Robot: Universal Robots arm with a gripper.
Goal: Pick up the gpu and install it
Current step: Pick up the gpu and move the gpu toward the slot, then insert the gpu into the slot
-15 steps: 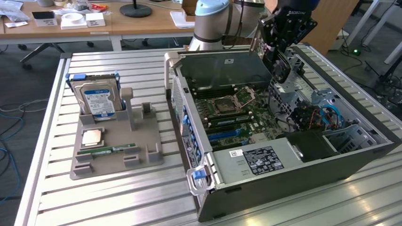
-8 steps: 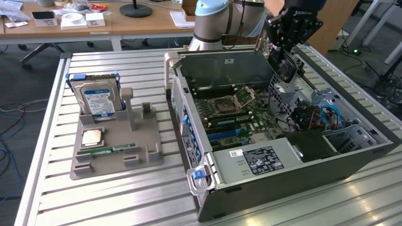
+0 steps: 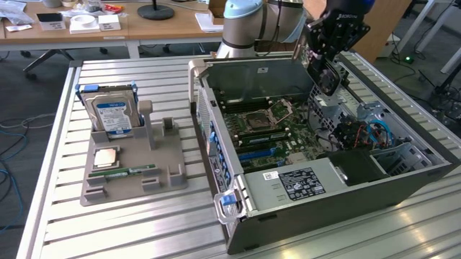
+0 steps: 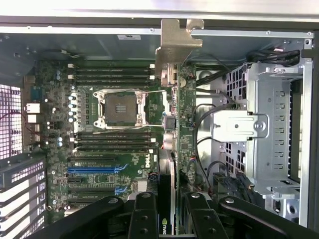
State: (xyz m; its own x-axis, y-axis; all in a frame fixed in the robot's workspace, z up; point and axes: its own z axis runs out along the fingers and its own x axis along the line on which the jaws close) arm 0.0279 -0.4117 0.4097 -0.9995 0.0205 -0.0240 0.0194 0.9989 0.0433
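My tool (image 4: 172, 206) pinched the gpu (image 4: 173, 119) edge-on above the motherboard (image 4: 114, 107) in the open case (image 3: 324, 205), and I judged that any tilt could snag its bracket on the wall or miss the slot (image 4: 92, 169).

slatted table (image 3: 144, 232) | on it: grey parts stand (image 3: 173, 156); open computer case (image 3: 324, 210)

The gpu (image 4: 174, 149) stands edge-on in the wrist view, its faces hidden and its gripped end cut off at the picture's edge along with the jaws. At the case's (image 3: 324, 208) 12 o'clock in the exterior view, the arm (image 3: 252, 21) runs out of frame.
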